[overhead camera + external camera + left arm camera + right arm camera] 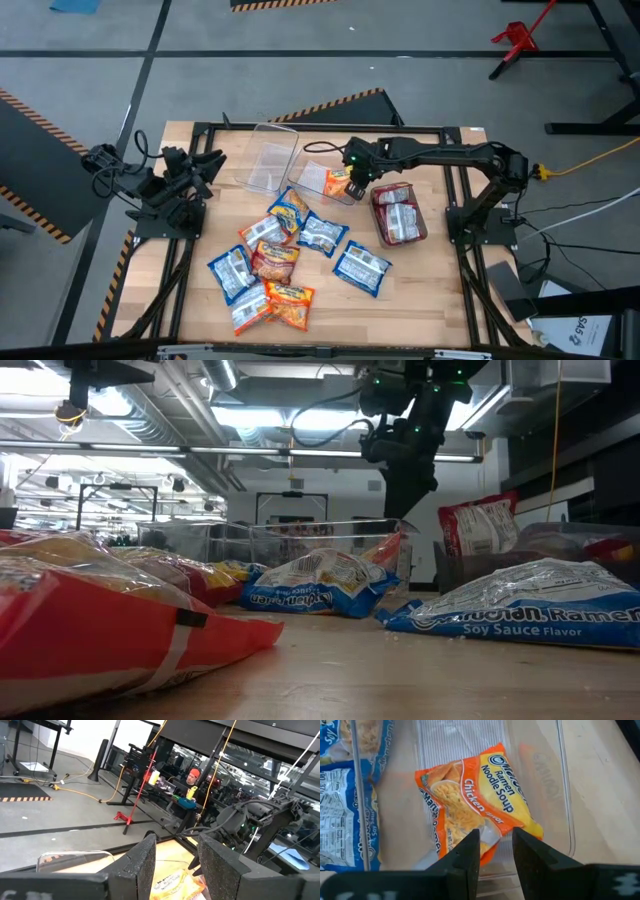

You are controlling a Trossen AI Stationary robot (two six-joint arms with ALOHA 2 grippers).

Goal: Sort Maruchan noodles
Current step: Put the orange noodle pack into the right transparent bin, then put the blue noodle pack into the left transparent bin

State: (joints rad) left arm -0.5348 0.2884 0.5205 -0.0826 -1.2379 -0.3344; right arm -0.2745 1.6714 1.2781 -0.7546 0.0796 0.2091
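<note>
Right gripper (pixel 495 851) empty over orange chicken packet (pixel 479 802) in clear bin (pixel 555 780). Left gripper (pixel 175 865) parked at desk (pixel 430 300) edge, fingers apart, empty.

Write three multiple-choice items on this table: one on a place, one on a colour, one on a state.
1. Where does the orange-yellow crinkly plastic Chicken ramen packet lie?
A. On bare wood
B. In the middle clear plastic bin
C. On the floor

2. What colour are the packets in the rightmost clear plastic bin?
A. Blue-and-white
B. Green
C. Red-brown

3. What is the state of the leftmost clear plastic bin?
A. Empty
B. Full of packets
C. Tipped on its side

Answers:
1 B, the right wrist view shows clear walls around the packet.
2 C, the high view shows red-brown packets in it.
3 A, the high view shows only its bare bottom.
</note>
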